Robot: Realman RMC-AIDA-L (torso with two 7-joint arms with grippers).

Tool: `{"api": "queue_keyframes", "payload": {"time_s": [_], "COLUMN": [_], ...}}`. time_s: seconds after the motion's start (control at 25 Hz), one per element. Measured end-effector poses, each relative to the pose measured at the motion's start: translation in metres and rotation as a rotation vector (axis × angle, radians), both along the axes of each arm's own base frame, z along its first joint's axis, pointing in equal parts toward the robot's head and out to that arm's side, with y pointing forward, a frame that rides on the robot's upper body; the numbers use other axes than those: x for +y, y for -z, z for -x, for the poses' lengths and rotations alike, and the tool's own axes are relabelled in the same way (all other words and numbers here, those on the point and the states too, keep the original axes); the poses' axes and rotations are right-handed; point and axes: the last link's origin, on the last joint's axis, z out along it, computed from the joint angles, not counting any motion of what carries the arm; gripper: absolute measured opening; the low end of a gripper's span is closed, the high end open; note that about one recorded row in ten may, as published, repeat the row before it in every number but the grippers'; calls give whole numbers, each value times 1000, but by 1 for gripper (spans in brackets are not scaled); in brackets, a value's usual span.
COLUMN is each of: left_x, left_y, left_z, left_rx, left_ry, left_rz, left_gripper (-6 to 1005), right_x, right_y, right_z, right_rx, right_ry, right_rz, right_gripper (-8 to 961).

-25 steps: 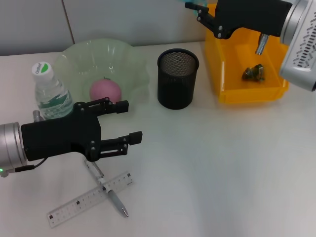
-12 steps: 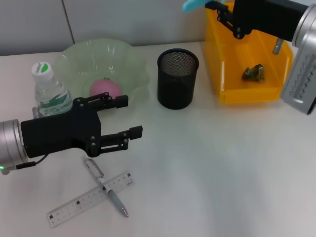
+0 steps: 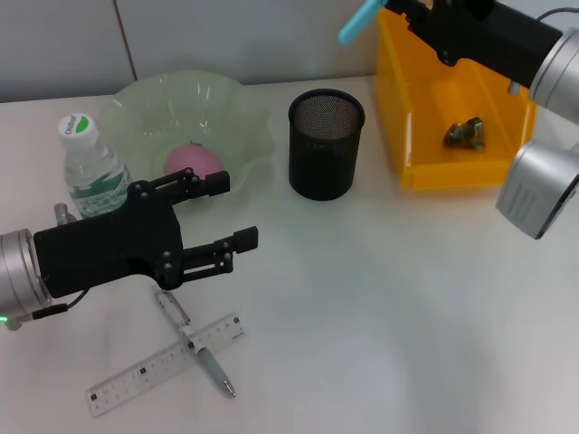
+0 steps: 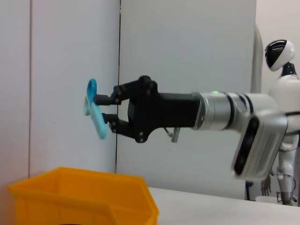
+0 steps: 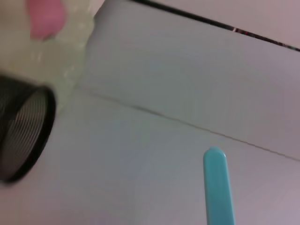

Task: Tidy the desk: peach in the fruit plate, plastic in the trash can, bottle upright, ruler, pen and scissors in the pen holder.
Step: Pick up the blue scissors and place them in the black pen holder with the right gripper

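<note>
While one peach sits in the fruit plate and one crumpled plastic scrap lies in the yellow trash can, the pen holder stands between them. My right gripper pinches blue scissors high above the can's near corner. My left gripper hovers spread beside one upright bottle, above one ruler and one pen.

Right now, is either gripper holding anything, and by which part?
Right gripper holds the blue scissors, pinched at mid-length, above the yellow bin. Left gripper is open and empty, over the table near the bottle.
</note>
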Motion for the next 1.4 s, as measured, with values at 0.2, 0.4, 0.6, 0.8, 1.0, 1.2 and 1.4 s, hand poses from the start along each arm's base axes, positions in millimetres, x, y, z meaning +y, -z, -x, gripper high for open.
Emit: {"api": "queue_keyframes", "payload": {"time_s": [0.2, 0.4, 0.6, 0.8, 1.0, 1.2, 1.4], "left_x": [-2, -3, -6, -8, -12, -16, -18], "left_y": [0, -3, -1, 1, 1, 0, 0], "left_z": [1, 2, 5, 6, 8, 10, 10], "left_rx": [-18, -43, -60, -75, -90, -116, -125], "left_ry": [-9, -21, -28, -28, -17, -20, -12], "left_rz": [-8, -21, -29, -33, -56, -70, -75], "left_gripper": [768, 768, 769, 769, 768, 768, 768], "right_x": [5, 2, 4, 8, 15, 17, 20], "right_y": [7, 15, 27, 36, 43, 52, 64], "right_z": [-12, -18, -21, -21, -13, -7, -6], "right_rx": [-129, -252, -387, -521, -626, -697, -797], "right_ry": [-84, -155, -208, -251, -291, -328, -276], "right_rz": [-147, -199, -210, -215, -224, -214, -210], "right_gripper": [294, 297, 300, 303, 306, 309, 312]}}
